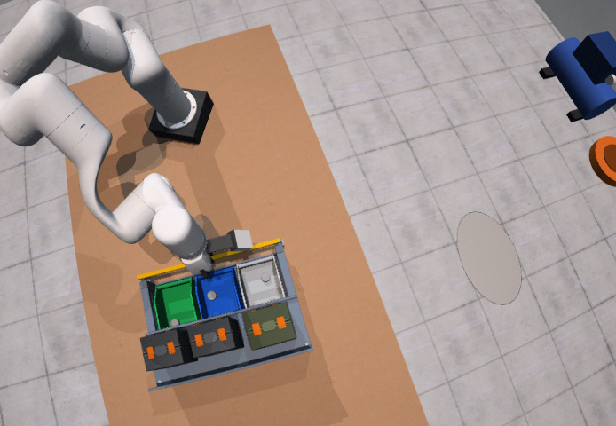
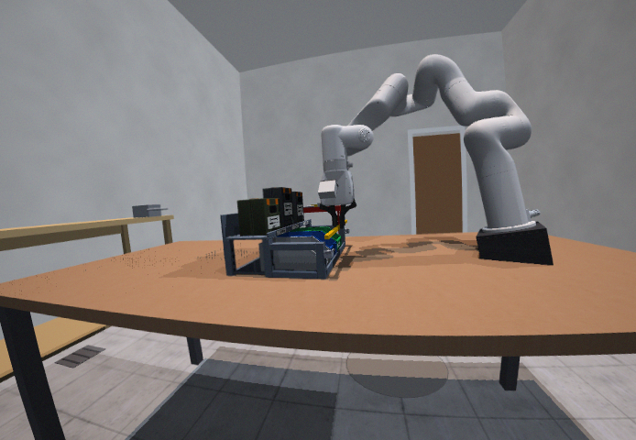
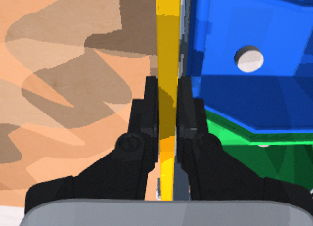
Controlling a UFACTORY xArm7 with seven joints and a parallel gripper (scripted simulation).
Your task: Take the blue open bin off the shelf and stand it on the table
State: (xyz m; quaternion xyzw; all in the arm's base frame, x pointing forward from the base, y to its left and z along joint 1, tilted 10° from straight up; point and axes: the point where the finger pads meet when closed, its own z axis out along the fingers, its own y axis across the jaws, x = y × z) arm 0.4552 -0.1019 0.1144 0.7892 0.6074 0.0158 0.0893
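Wrist view shows the hand clenched on the yellow bar that runs along the front edge of the shelf, one black finger on each side of the strip. The blue bin lies at about 2 o'clock from the fingertips, with a small grey disc resting inside it, and the hand does not touch it. The green bin sits at about 4 o'clock.

From the top camera, the blue bin stands in the shelf's lower row, between the green bin at its 9 o'clock and a grey bin at its 3 o'clock. Three closed cases sit on the level behind them: two black and one olive. The shelf stands on the worktop.
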